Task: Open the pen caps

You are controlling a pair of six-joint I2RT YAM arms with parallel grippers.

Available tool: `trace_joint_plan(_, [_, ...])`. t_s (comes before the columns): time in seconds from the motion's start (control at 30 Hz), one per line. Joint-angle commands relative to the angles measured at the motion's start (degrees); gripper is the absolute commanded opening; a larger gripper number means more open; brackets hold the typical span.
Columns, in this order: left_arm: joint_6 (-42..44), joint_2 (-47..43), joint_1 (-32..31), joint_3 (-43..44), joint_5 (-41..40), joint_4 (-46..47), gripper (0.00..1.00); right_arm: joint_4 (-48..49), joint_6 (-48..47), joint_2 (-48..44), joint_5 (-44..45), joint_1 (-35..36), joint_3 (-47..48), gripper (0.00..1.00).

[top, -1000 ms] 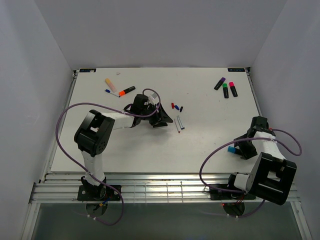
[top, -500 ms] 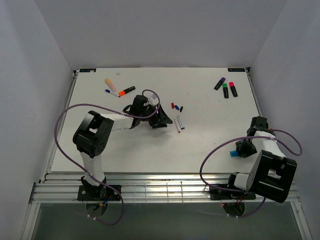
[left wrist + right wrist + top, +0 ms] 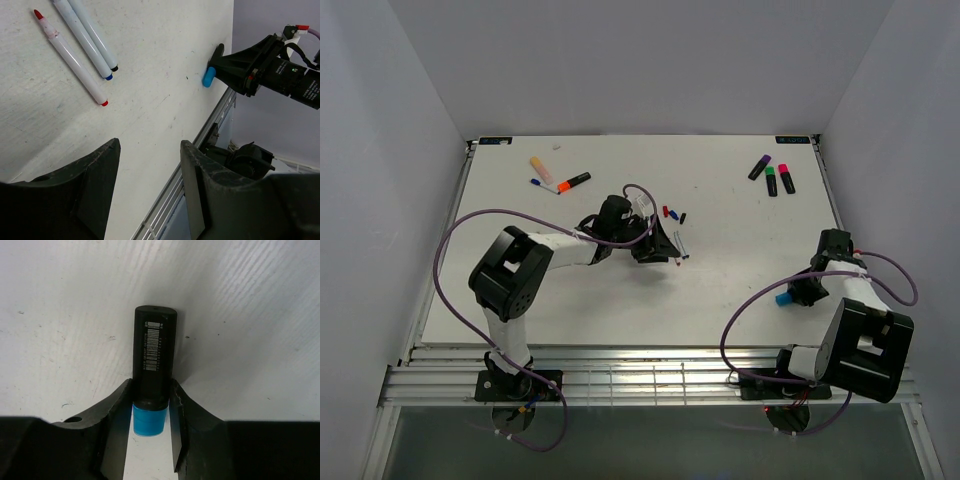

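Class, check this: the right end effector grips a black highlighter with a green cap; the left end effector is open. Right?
No: the cap on the black highlighter in the right end effector is blue, not green, as the right wrist view shows. The left end effector is open.

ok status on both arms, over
Left gripper open, empty, beside thin pens. Right gripper shut on blue highlighter, blue cap on. Nothing in the way.

table (image 3: pixel 740 280) — white | far left: orange-capped marker (image 3: pixel 574 181), pale highlighter (image 3: pixel 541 169) | centre: thin pens (image 3: pixel 70 58), loose caps (image 3: pixel 673 213) | far right — three highlighters (image 3: pixel 772 180)
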Motion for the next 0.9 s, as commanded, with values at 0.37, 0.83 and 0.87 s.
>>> trace_joint_plan(0.37, [4.80, 0.34, -0.35, 0.72, 2.61, 2.76, 0.57, 4.02, -2.14, 0.52, -5.25, 14.54, 5.99, 0.08])
trace_joint_plan(0.83, [10.07, -3.52, -0.44, -3.15, -0.45, 1.70, 0.54, 14.92, -9.34, 7.21, -11.14, 35.02, 13.47, 0.08])
trace_joint_plan(0.87, [10.08, -3.79, -0.35, -3.41, -0.81, 1.44, 0.54, 16.23, -9.61, 7.56, -11.49, 35.81, 13.90, 0.08])
